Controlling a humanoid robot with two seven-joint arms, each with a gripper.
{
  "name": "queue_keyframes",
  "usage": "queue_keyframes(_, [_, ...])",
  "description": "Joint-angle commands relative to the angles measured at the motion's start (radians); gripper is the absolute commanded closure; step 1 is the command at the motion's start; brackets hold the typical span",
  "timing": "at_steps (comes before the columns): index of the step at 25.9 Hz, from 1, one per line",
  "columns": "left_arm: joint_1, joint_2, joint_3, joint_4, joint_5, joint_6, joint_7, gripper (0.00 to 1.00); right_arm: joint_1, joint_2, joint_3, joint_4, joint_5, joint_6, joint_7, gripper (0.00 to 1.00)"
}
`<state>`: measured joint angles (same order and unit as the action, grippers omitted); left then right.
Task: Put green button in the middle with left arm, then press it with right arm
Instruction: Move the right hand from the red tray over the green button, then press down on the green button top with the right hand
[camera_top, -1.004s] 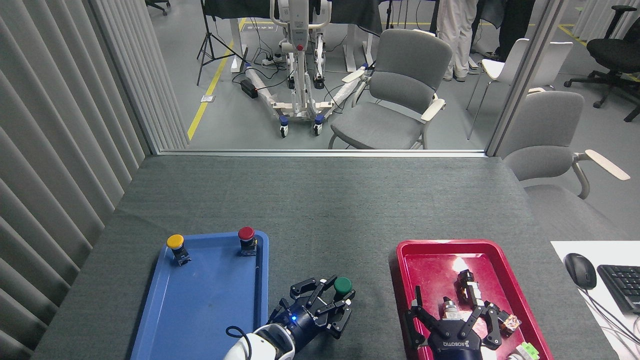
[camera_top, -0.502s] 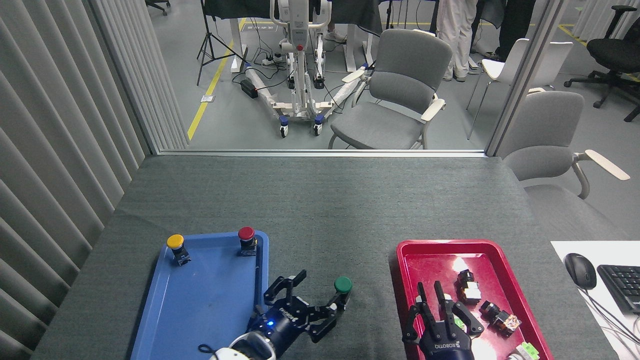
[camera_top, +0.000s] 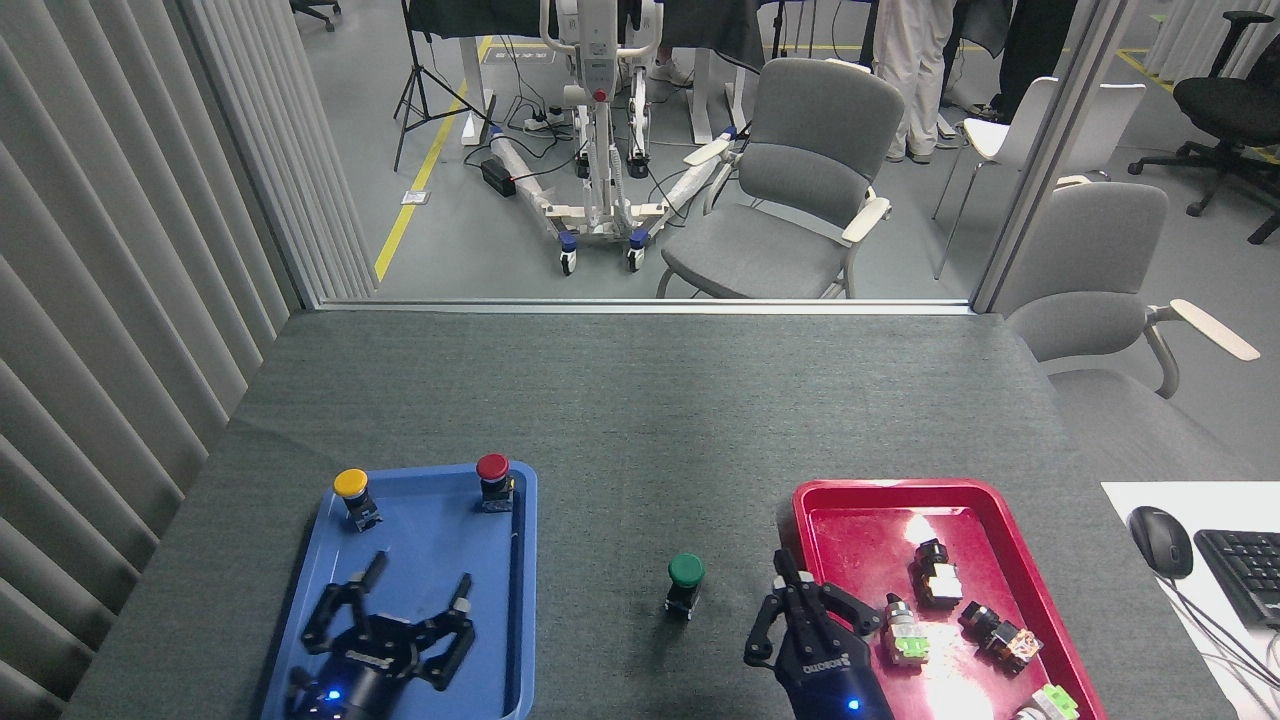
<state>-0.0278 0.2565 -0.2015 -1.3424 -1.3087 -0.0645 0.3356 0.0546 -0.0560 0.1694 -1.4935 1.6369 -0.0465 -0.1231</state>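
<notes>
Head view, table covered in dark grey cloth (camera_top: 640, 400), slatted grey wall at 9 o'clock. Blue tray (camera_top: 300, 620) at about 7 o'clock on the table. Yellow button (camera_top: 352, 492) stands upright in the tray's far left corner; red button (camera_top: 493, 478) upright at its far right corner, close to the rim. Left gripper (camera_top: 410, 600) hangs over the near half of the blue tray, fingers (camera_top: 345, 605) spread wide, nothing between them, blue light lit on the wrist.

Green button (camera_top: 685, 580) stands upright on the bare cloth, the middle (camera_top: 640, 520), between the two trays, roughly 6 o'clock on the table. Nothing touches it. It is well apart from the left gripper, nearer the right one.

Right gripper (camera_top: 800, 610) sits just beside the green button at its 4 o'clock, over the near left rim of the red tray (camera_top: 860, 495). Its fingers are drawn in close, one pointing forward; whether they are fully together I cannot tell. It grips nothing visible.

Red tray at 5 o'clock holds several small switch parts (camera_top: 940, 580), loose, apart from each other. Mouse (camera_top: 1160, 540) and keyboard (camera_top: 1245, 565) on a white surface at 4 o'clock, off the cloth. Grey chairs (camera_top: 800, 180) beyond the glass at 12 o'clock
</notes>
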Motion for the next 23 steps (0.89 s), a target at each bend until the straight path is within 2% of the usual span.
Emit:
queue_keyframes(1, [0.055,0.014,0.139,-0.031,0.000,0.022,0.000,0.01,-0.061,0.004,0.058,0.073,-0.020,0.001,0.042,1.00])
queue_keyframes(6, [0.058,0.010,0.208,-0.018,-0.001,0.035,-0.006,0.01,-0.145,0.042,0.114,0.236,-0.034,0.011,0.053,1.00])
queue_keyframes(9, [0.051,0.004,0.215,-0.023,-0.001,0.035,-0.006,0.01,-0.174,0.045,0.121,0.294,-0.035,0.019,0.053,1.00])
queue_keyframes(17, [0.077,0.006,0.295,-0.083,0.005,0.020,-0.018,0.01,-0.185,0.059,0.122,0.381,-0.035,0.022,0.056,1.00])
queue_keyframes(20, [0.135,0.004,0.303,-0.150,0.003,0.034,-0.026,0.01,-0.185,0.061,0.124,0.372,-0.042,0.027,0.053,1.00])
queue_keyframes(23, [0.140,0.001,0.315,-0.159,0.005,0.034,-0.030,0.01,-0.185,0.062,0.130,0.326,-0.066,0.036,0.045,1.00])
